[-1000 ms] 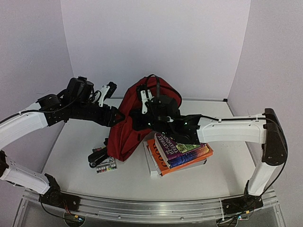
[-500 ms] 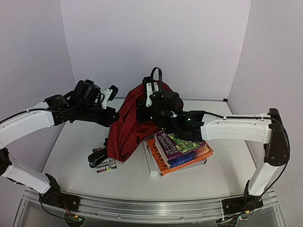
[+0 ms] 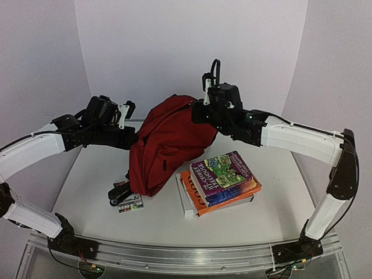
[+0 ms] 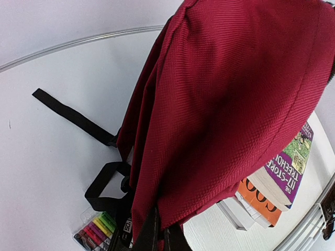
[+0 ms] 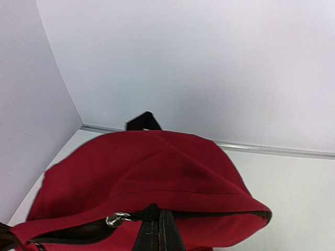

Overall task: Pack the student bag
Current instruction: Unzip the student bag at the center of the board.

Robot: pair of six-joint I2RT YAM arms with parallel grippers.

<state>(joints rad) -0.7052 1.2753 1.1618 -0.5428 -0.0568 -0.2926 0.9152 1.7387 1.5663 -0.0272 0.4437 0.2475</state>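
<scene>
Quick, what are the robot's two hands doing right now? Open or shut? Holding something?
Left gripper: shut, pinching the red fabric of the student bag.
Right gripper: shut on the student bag's top edge.

Bag, between left gripper and right gripper: dark red woven cloth, matt, fine ribbed grain. Straps near left gripper: black webbing, matt. Ring just left of right gripper: shiny metal. Books below right gripper: paper, glossy covers. Marker case near left gripper: clear plastic, glossy. Table: white, smooth, matt.
</scene>
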